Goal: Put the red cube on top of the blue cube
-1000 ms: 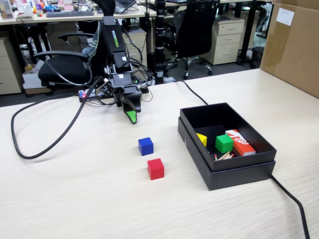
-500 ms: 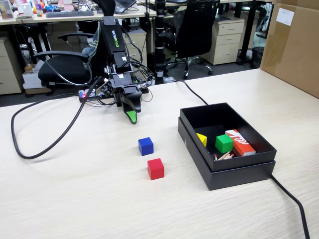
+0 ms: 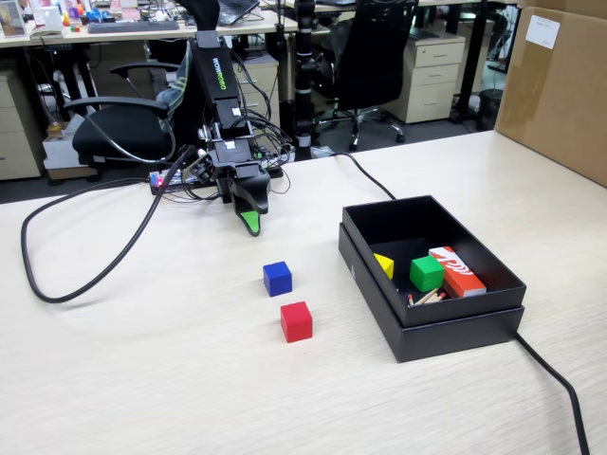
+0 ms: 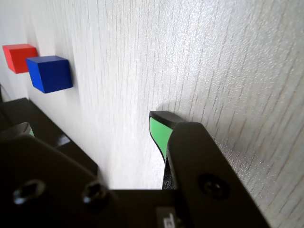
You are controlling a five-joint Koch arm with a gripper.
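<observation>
The red cube [image 3: 296, 321] lies on the pale wooden table, just in front of and slightly right of the blue cube [image 3: 277, 278]; a small gap separates them. My gripper [image 3: 249, 223] hangs tip-down close to the table, behind and a little left of the blue cube, and holds nothing. In the wrist view the blue cube [image 4: 50, 73] and the red cube [image 4: 19, 57] sit at the upper left, ahead of the gripper [image 4: 92, 129]. Its green-padded fingertips [image 4: 159, 130] stand wide apart with bare table between them.
A black open box [image 3: 455, 336] stands right of the cubes and holds a green cube [image 3: 426, 273], a yellow piece [image 3: 383, 265] and an orange-red box [image 3: 457, 270]. A black cable [image 3: 95, 275] loops at the left. A cardboard box [image 3: 560, 85] stands at the far right.
</observation>
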